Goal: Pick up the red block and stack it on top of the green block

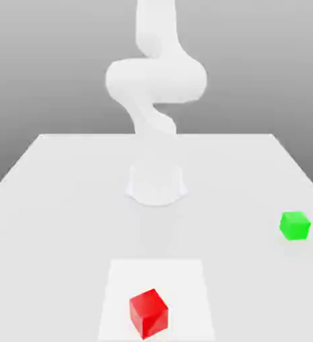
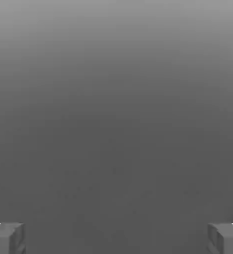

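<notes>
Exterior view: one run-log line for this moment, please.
gripper: open, empty | red block: on table, untouched | green block: apart, bare top | stack: not started

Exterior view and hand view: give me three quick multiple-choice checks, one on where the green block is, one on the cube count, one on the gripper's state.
1. Where does the green block sit relative to the red block in the exterior view?
A. To that view's right and farther back
B. On top of it
C. Touching its left side

2. How many cubes lie on the table?
A. One
B. Two
C. Four

3. How does the gripper stand?
A. Shut on the red block
B. Shut and empty
C. Open with nothing between its fingers

Answers: 1 A, the green block lies apart, toward the right edge; 2 B, one red and one green; 3 C, the hand view shows the fingertips far apart with a bare gap.
</notes>
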